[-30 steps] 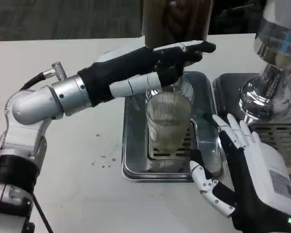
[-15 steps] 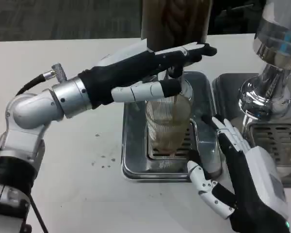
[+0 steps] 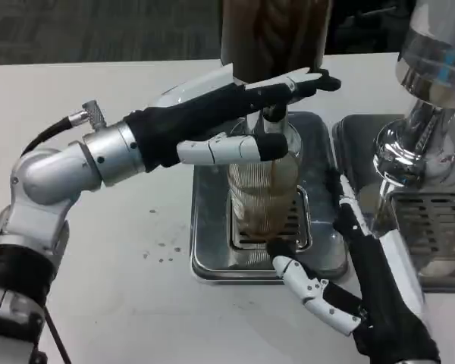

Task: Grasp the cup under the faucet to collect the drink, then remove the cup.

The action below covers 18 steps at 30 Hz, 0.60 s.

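One ribbed cup [image 3: 262, 196] upright, long axis vertical and mouth up, on the grate of one of two metal trays [image 3: 209, 227] on the white surface [image 3: 114, 250], directly under the faucet [image 3: 274, 114]. Left hand [image 3: 246, 114] stretched over the cup, fingers extended, holding nothing. Right hand [image 3: 349, 273] just beside the cup, fingers spread, not closed on it.

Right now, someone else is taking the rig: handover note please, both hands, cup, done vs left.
Left robot hand: up at the faucet, fingers lying over it above the cup; holds nothing else.
Right robot hand: open beside the cup, thumb by its base, not gripping.
Cup: upright on the drip tray under the faucet, brown drink in the bottom.
Done: filling under way.
Left: grip the cup, finish filling, take it off the tray.
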Motion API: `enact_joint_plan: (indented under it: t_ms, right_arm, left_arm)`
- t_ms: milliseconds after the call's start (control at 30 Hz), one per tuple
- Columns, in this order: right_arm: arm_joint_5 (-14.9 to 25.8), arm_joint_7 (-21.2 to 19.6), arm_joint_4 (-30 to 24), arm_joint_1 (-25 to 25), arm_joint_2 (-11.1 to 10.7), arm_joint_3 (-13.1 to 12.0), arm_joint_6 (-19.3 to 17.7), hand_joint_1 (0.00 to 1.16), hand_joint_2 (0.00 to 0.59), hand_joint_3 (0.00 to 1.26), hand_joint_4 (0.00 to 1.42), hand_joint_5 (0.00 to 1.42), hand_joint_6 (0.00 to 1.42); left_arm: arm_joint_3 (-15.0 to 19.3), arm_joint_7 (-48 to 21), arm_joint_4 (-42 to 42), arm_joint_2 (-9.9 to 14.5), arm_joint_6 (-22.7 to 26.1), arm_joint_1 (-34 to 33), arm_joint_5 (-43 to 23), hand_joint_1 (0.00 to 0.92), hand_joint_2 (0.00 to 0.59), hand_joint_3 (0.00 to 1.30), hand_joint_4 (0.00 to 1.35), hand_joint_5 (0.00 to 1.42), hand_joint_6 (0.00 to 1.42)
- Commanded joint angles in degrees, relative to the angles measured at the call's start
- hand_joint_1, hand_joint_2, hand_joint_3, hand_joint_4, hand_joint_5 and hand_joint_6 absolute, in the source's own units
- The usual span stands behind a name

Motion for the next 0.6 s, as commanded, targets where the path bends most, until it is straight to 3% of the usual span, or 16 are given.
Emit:
enact_joint_plan:
  t_ms: [33,333,600]
  right_arm:
    - [3.0,2.3,1.6,-1.4,-0.9,-1.0,-1.7,0.63,0.241,0.00,0.00,0.00,0.07]
    - [6.4,3.5,6.8,-4.2,-1.3,-2.6,-3.1,0.66,0.230,0.00,0.00,0.00,0.03]
    - [6.4,1.8,12.5,-6.9,-0.8,-3.6,-5.3,0.68,0.208,0.00,0.00,0.00,0.00]
  left_arm:
    - [-1.9,-1.0,1.7,0.8,0.5,1.2,3.0,0.000,0.060,0.11,0.01,0.05,0.00]
    - [-2.2,-0.5,2.0,1.2,0.3,1.2,2.8,0.000,0.060,0.11,0.01,0.05,0.00]
    - [-2.1,-0.4,2.0,1.6,0.2,1.4,2.6,0.000,0.060,0.11,0.01,0.05,0.00]
